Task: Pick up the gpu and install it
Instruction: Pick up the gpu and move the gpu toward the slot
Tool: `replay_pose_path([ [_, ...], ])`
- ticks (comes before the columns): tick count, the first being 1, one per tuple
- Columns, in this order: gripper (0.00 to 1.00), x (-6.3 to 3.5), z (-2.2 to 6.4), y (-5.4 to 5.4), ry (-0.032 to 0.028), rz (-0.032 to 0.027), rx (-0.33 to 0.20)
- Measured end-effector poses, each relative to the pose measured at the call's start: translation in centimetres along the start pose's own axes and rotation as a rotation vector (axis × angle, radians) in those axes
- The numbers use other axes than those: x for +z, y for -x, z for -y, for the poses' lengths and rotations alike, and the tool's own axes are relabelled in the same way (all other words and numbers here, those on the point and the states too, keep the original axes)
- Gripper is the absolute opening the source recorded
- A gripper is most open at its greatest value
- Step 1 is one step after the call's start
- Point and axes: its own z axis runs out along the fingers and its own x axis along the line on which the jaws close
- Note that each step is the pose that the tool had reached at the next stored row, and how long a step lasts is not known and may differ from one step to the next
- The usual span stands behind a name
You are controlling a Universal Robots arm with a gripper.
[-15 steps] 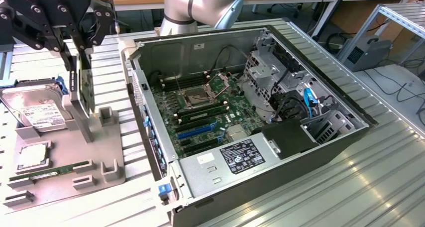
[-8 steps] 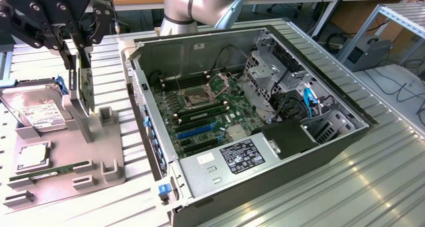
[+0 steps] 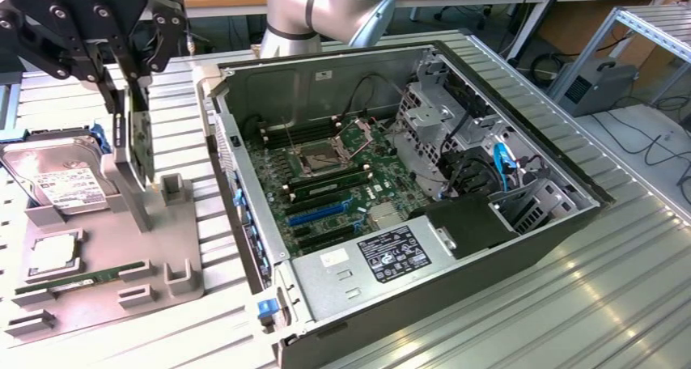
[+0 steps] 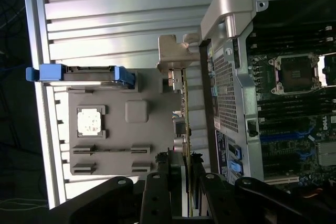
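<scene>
on the ribbed metal bench [image 3: 604,304], the part nearest in the exterior view carried a grey holder tray [image 3: 97,304] toward the exterior view's left. a narrow green memory stick [image 3: 81,277] lay in clips along the tray's near edge. just behind it a square cpu [image 3: 52,257] sat flat in its own recess, silvery top up. farther back, a hard drive [image 3: 60,183] with a white label and blue side rails leaned in a stand at the tray's far edge.

the gpu [image 3: 138,142] hung in the gripper's fingers, lifted above the tray's edge beside the computer case [image 3: 519,239], close to the case wall but apart from it. in the wrist view the card [image 4: 185,103] showed edge-on as a thin line, and its silvery end bracket [image 4: 170,59] was at the same end of the tray as the hard drive [image 4: 79,73].

the gripper [image 3: 125,94] hung directly over the gpu and reached down to its upper edge, and in the wrist view it [image 4: 179,163] was lined up with the card. it was clamped on the card. the card was held clear of the tray.

beyond the tray the case lay on its side with the panel off, showing the motherboard [image 3: 324,183], a bare cpu socket [image 3: 320,154], a power supply [image 3: 378,260] at the near end and a blue cable [image 3: 500,163] by the drive cage. the robot arm [image 3: 324,9] rose behind the case's far edge
</scene>
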Motion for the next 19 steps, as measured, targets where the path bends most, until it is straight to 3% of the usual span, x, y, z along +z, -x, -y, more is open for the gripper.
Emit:
replay_pose_path([
  [19, 0.27, 0.0, 0.41, 0.64, -0.0057, 0.0007, 0.0],
])
